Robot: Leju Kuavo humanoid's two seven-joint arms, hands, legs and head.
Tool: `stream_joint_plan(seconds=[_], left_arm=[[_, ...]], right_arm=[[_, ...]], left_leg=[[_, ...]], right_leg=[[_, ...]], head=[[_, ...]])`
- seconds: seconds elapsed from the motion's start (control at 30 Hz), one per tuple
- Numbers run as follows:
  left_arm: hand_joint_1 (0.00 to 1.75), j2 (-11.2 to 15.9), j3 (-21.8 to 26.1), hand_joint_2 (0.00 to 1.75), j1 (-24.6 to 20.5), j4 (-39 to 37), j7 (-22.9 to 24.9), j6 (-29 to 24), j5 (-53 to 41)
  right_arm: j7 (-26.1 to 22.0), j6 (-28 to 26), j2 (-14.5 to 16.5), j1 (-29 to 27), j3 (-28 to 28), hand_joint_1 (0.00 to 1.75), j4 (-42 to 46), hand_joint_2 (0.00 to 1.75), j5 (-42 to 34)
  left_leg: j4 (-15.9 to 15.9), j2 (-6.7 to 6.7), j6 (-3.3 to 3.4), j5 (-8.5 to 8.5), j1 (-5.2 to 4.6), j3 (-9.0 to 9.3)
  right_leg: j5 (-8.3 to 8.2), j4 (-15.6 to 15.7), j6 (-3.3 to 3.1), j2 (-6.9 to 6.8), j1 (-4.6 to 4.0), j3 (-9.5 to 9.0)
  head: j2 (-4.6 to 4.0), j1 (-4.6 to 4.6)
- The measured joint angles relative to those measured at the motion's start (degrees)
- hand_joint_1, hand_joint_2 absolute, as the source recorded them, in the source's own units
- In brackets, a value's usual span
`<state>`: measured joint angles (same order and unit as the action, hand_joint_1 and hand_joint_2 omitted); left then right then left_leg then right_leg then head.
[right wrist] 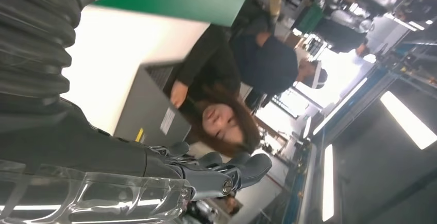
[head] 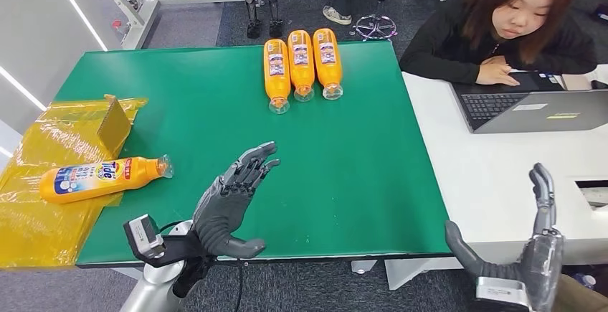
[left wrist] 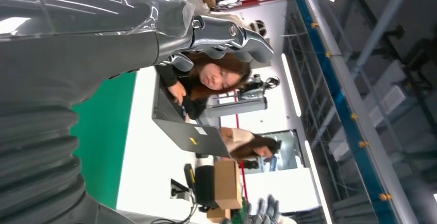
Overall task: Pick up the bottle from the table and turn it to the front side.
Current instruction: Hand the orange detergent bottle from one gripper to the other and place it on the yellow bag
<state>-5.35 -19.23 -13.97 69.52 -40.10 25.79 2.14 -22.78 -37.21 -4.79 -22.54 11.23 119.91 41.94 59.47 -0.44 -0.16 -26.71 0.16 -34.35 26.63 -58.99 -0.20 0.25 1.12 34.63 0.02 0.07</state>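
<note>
An orange Tide bottle (head: 100,178) lies on its side at the left of the green table (head: 344,154), label up, its clear cap pointing right, partly on a yellow plastic sheet (head: 43,183). My left hand (head: 233,201) hovers open over the table's front, to the right of that bottle and apart from it, fingers spread and empty. Low at the right, my right hand (head: 534,244) is raised beside the white desk (head: 502,176), open and holding nothing. Three more orange bottles (head: 301,64) lie side by side at the table's far edge, caps toward me.
A person in black sits at the far right, working on a grey laptop (head: 530,107) on the white desk. A small yellow box (head: 115,122) stands on the plastic sheet behind the Tide bottle. Chair and stand legs (head: 262,3) occupy the floor beyond the table.
</note>
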Motion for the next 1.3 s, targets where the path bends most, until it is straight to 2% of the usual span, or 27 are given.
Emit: stream_joint_plan(seconds=[0.33, 0.57, 0.73, 1.03, 1.3], left_arm=[[0.0, -0.7, 0.0, 1.75, 0.8, 2.0, 0.0, 0.0, -0.2], [0.0, -2.0, 0.8, 1.75, 1.6, 3.6, 0.0, -0.9, 0.5], [0.0, -2.5, 1.7, 1.75, 5.4, 8.4, -0.1, -5.7, -1.8], [0.0, -2.1, 2.4, 1.75, 11.8, 15.4, -0.1, -9.0, -4.6], [0.0, -1.7, 2.4, 1.75, 13.5, 18.8, -0.1, -9.6, -5.9]], right_arm=[[0.0, 0.1, -1.7, 0.8, 2.6, 0.0, 0.0, 1.75, -0.7], [-0.7, -1.3, -2.0, 1.5, 4.7, 0.0, 0.0, 1.75, -4.8], [-1.9, -1.8, -1.2, 1.8, 6.9, 0.0, -0.4, 1.75, -6.4], [-4.1, -1.8, -1.3, 4.1, 9.9, 0.0, -3.4, 1.75, -7.6], [-4.5, -1.9, -1.3, 5.5, 11.2, 0.0, -3.9, 1.75, -9.4]], left_leg=[[0.0, -0.04, -0.01, 0.01, 0.01, 0.02], [0.0, -0.04, 0.0, 0.0, 0.01, 0.0], [0.0, -0.01, 0.0, -0.01, 0.01, 0.01], [0.0, -0.03, 0.01, -0.01, 0.01, 0.01], [0.0, -0.05, 0.01, -0.01, 0.01, 0.01]], right_leg=[[0.0, 0.0, 0.0, -0.03, -0.01, -0.02], [0.0, 0.0, 0.0, -0.04, 0.0, -0.02], [0.02, 0.0, 0.0, -0.01, -0.01, -0.01], [0.04, 0.0, 0.0, -0.03, -0.01, -0.02], [0.04, 0.0, 0.0, -0.03, -0.01, -0.02]], head=[[0.0, -0.01], [0.0, 0.0], [0.0, -0.01], [0.0, 0.0], [0.0, 0.0]])
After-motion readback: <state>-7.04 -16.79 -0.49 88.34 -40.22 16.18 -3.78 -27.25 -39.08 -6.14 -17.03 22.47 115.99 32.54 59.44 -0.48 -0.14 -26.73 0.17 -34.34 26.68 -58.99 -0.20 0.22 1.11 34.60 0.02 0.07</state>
